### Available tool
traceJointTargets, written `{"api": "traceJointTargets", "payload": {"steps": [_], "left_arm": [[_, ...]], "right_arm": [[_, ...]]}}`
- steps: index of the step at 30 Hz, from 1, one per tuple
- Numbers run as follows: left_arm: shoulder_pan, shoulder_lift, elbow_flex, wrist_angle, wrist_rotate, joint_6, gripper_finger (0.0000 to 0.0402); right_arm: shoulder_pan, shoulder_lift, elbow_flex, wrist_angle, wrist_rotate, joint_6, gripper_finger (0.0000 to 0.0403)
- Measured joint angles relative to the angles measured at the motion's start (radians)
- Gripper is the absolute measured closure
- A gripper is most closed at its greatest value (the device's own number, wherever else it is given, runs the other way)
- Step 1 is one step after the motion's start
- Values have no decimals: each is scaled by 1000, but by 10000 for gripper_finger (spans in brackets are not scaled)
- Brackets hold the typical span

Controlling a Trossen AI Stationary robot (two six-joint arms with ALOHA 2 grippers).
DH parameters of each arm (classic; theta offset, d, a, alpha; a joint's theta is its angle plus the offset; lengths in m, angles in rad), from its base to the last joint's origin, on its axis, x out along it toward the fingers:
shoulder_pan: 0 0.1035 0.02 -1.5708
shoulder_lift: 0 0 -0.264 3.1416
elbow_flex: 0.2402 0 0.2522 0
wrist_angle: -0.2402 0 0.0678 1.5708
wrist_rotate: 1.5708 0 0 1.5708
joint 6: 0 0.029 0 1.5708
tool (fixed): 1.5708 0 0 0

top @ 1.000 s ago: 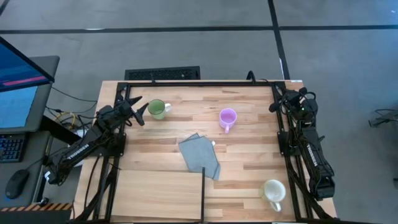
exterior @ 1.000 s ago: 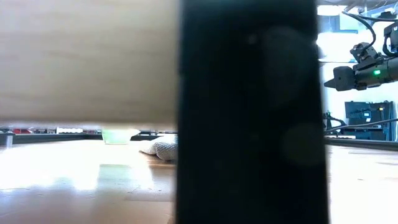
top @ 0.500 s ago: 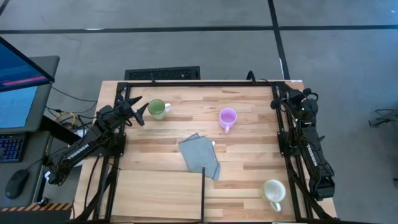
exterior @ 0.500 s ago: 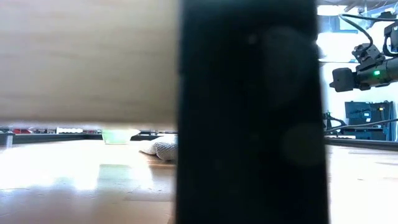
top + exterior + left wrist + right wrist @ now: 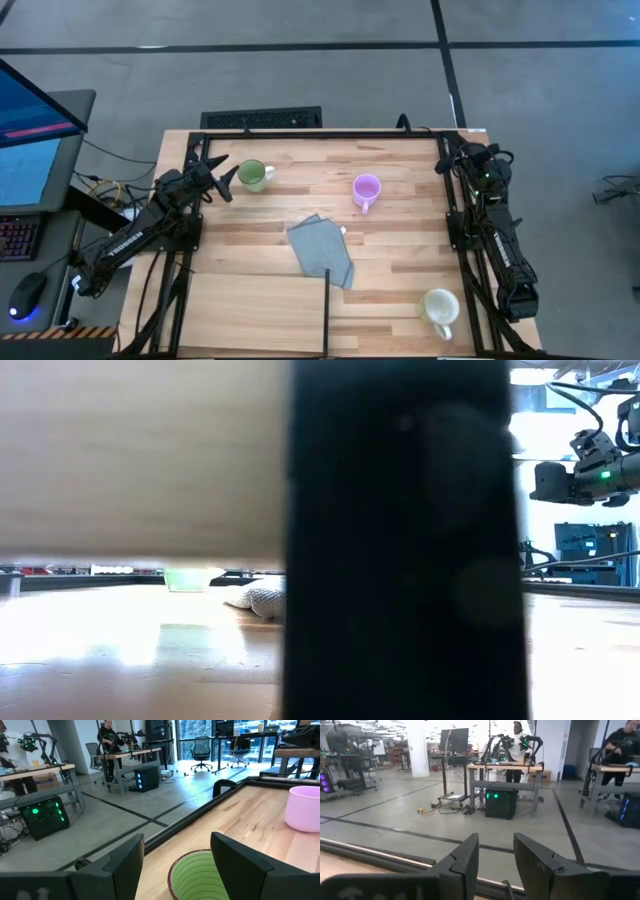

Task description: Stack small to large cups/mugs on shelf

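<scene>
Blocking most of the low view, a black post (image 5: 400, 540) still leaves the green mug in sight; green mug (image 5: 252, 176) sits before the spread-fingered left gripper (image 5: 222, 172); right gripper (image 5: 495, 857) also parted.

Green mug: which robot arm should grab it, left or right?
Probably left. The left hand is open right beside the green mug, while the right hand sits at the table's far right edge.

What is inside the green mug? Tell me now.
The green mug looks empty: the left wrist view shows bare green inner wall between the left gripper's open fingers. Its bottom is cut off by the frame edge, so that part cannot be seen.
</scene>
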Motion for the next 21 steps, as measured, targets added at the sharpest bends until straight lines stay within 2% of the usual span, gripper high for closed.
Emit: {"api": "traceJointTargets", "payload": {"steps": [21], "left_arm": [[0, 0, 0, 0, 0, 2, 179]], "right_arm": [[0, 0, 0, 13, 0, -10, 257]]}}
